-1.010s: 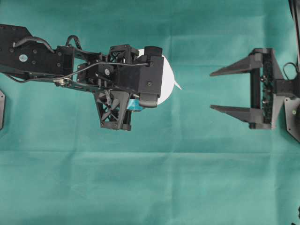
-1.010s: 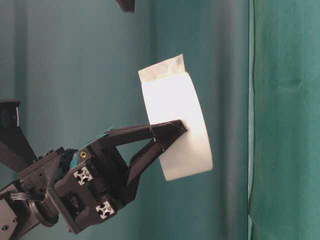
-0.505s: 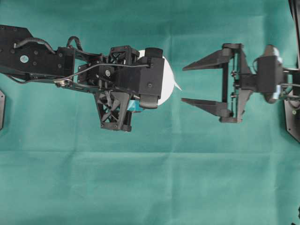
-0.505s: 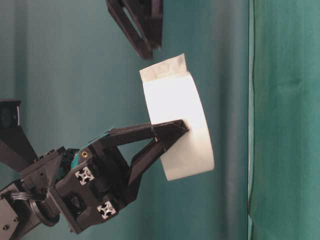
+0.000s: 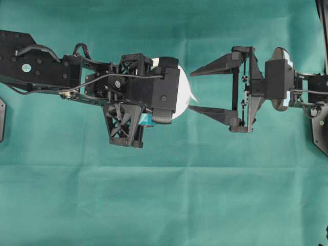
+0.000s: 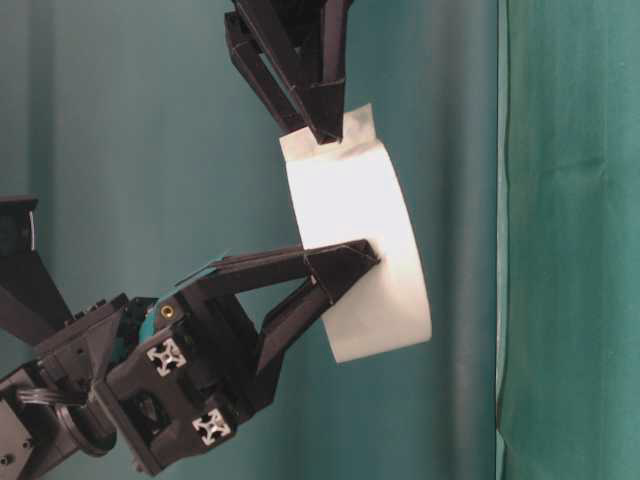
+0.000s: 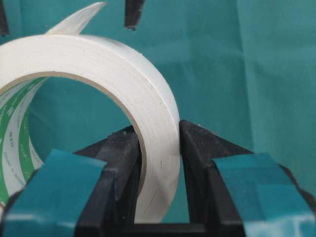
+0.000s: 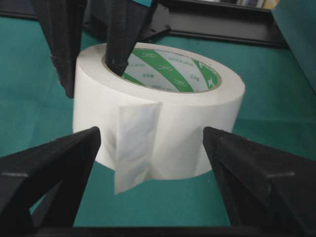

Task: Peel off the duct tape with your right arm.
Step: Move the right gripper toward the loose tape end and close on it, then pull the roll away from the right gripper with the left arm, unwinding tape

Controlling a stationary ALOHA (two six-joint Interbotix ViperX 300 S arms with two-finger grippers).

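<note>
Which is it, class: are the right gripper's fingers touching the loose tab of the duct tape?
Apart. The right wrist view shows the tab hanging between the two open fingers, with green cloth visible on both sides.

One view looks straight down on the tape [image 5: 183, 95]; another sits low beside it; both wrist views, seemingly close, face it.

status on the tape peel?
Left gripper shut on white duct tape roll. Right gripper open, straddling loose tab, not gripping. Nothing in the way.
</note>
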